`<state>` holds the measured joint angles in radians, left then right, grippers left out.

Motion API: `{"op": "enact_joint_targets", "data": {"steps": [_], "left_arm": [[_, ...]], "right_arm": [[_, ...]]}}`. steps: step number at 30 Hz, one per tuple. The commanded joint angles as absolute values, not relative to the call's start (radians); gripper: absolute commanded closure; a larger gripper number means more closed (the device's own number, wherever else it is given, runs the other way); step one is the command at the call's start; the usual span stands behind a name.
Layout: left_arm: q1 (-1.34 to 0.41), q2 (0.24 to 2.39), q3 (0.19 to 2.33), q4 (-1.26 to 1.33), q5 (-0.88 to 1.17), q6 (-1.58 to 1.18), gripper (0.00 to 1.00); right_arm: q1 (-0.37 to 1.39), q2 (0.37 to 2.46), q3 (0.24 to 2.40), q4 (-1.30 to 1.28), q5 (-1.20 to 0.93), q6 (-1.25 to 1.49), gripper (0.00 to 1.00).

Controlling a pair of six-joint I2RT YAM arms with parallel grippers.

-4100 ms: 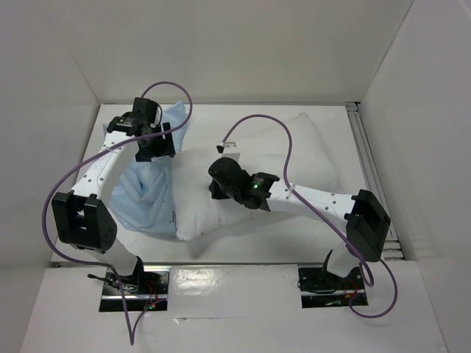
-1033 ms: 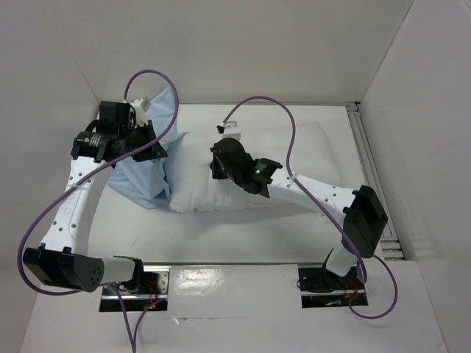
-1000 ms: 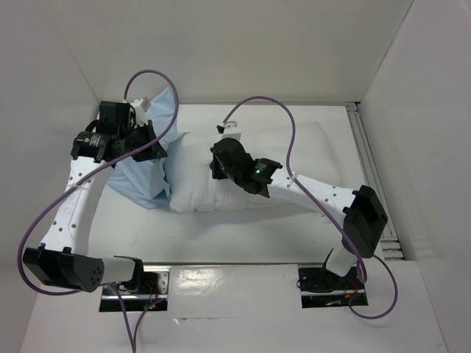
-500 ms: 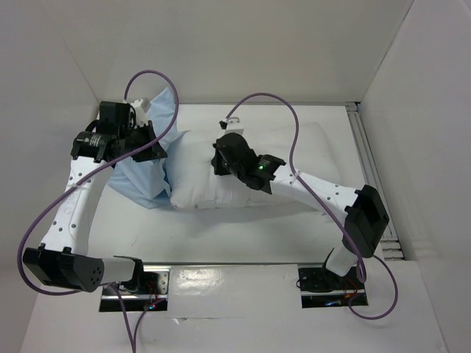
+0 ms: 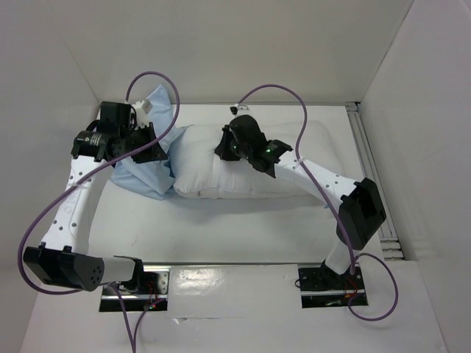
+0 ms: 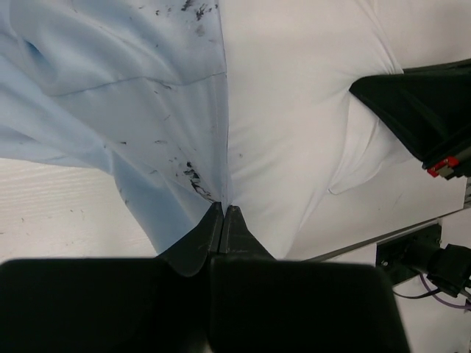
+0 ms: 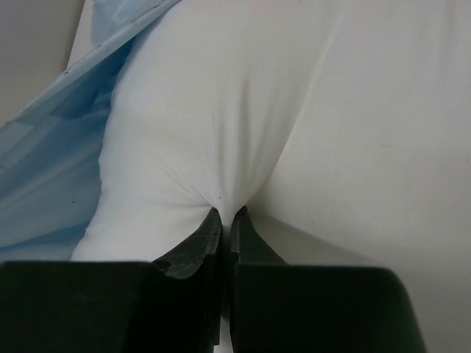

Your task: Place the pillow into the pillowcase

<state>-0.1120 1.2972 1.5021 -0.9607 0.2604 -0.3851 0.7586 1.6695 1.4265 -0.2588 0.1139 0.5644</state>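
Note:
The plump white pillow (image 5: 250, 176) lies across the middle of the table, its left end tucked against the light-blue pillowcase (image 5: 147, 170). My left gripper (image 5: 152, 147) is shut on the pillowcase's edge. In the left wrist view its tips (image 6: 223, 209) pinch the speckled blue cloth (image 6: 110, 95) right beside the pillow (image 6: 294, 110). My right gripper (image 5: 225, 143) sits on the pillow's back left part. The right wrist view shows it (image 7: 227, 214) shut on a gathered fold of pillow fabric (image 7: 243, 103), with the pillowcase (image 7: 51, 169) at the left.
White walls enclose the table on three sides. A metal rail (image 5: 370, 165) runs along the right edge. Purple cables (image 5: 283, 95) arc above both arms. The arm mounts (image 5: 324, 283) sit at the near edge.
My right gripper has pulled the pillow toward the back of the table, its left end closer into the pillowcase. The left gripper has closed on the pillowcase and risen.

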Motion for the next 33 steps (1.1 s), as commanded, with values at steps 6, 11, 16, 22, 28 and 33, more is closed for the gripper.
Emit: {"op": "enact_joint_targets", "data": {"steps": [6,11,16,22,28,33], "left_arm": [[-0.114,1.293,1.606,-0.991,0.301,-0.351,1.00],[-0.114,1.293,1.687,-1.022,0.301,-0.351,1.00],[-0.114,1.293,1.720,-1.031,0.327,-0.351,1.00],[-0.114,1.331,1.697,-1.006,0.399,-0.351,1.00],[-0.123,1.436,1.622,-0.928,0.422,-0.322,1.00],[-0.132,1.471,1.612,-0.928,0.413,-0.322,1.00]], "right_arm": [[0.716,1.617,1.424,-0.152,0.078,0.592,1.00],[0.794,1.498,1.300,-0.204,0.121,0.583,1.00],[0.859,1.359,1.163,-0.258,0.185,0.612,1.00],[0.910,1.296,1.160,-0.301,0.225,0.641,1.00],[0.910,1.416,1.281,-0.278,0.225,0.589,1.00],[0.910,1.472,1.327,-0.232,0.319,0.566,1.00]]}}
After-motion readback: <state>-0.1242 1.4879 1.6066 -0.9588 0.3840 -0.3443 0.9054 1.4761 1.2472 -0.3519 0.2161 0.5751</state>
